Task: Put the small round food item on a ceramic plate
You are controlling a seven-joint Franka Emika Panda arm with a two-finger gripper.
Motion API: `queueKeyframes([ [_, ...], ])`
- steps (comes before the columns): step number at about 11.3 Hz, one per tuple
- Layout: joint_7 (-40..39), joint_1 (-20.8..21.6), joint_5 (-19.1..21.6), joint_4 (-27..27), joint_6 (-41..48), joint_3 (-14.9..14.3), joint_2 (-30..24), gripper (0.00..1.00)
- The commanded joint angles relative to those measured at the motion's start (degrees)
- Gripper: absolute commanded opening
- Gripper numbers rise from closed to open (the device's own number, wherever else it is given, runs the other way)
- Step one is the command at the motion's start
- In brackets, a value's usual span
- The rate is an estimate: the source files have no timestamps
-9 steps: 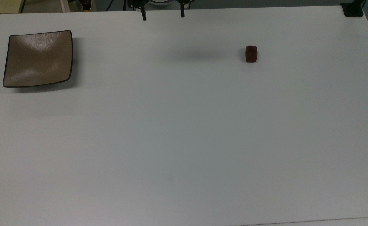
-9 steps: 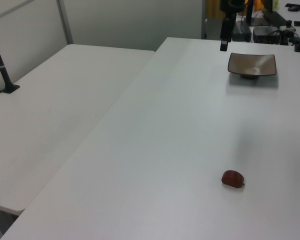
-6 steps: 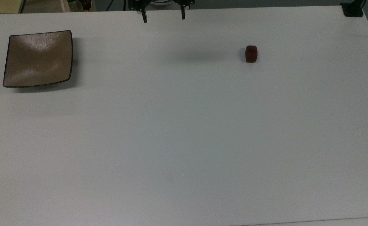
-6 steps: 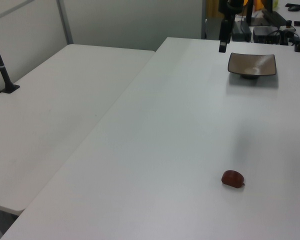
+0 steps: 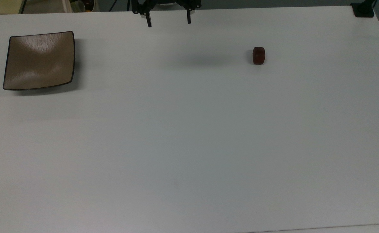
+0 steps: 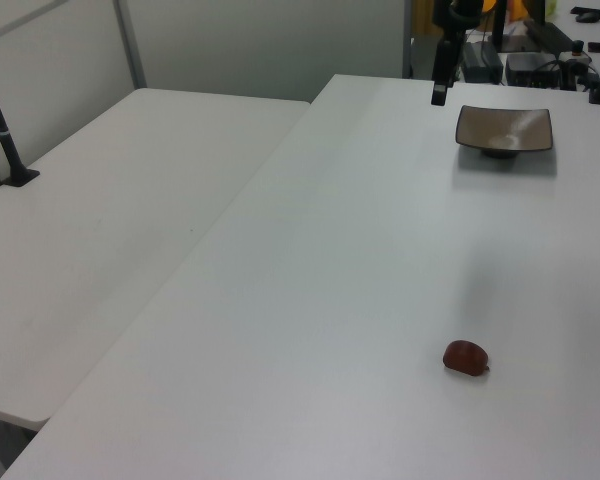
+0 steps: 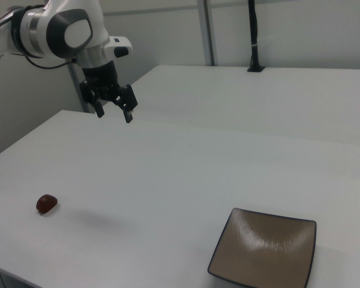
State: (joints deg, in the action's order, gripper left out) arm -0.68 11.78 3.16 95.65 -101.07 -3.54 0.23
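1. Step in hand: approach, pre-grasp. The gripper point(image 5: 168, 22) hangs high over the table point(image 5: 189, 145) near its far edge in the top view, w/ nothing between its fingers, which are spread wide apart, as the right view point(image 7: 114, 113) also shows.
2. The small round food item point(image 5: 258, 55) lies on the bare table, well apart from the gripper, off to the gripper's right in the top view and lower. In the right view it point(image 7: 45, 203) sits below the gripper and toward the right view's left, close to the near edge.
3. The ceramic plate point(image 5: 39, 60) is on the other side of the gripper, well off to its left in the top view; nothing on it. So the gripper sits roughly between the two, nearer the food item.
4. Nothing of the task done yet: item not picked, plate bare.
5. Next move prob. calls for: travel toward the top view's right until the fingers straddle the item, descend to the tabletop, then close.
6. Judgement: item is small, smooth, rounded, so it may roll or squirt out if the fingers land off-centre; needs a centred, low grip.
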Motion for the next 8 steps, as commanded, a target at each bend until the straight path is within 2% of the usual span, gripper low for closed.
queueKeyframes([
  [1,-0.4,-0.2,0.9,0.5,-1.2,0.4,-0.1,1.00],
  [3,-0.3,0.5,1.0,0.7,-0.4,0.5,-0.3,1.00],
  [6,0.0,5.0,1.0,1.5,3.2,1.0,-2.2,1.00],
  [8,3.0,5.2,1.0,2.5,5.7,5.0,-3.1,1.00],
])
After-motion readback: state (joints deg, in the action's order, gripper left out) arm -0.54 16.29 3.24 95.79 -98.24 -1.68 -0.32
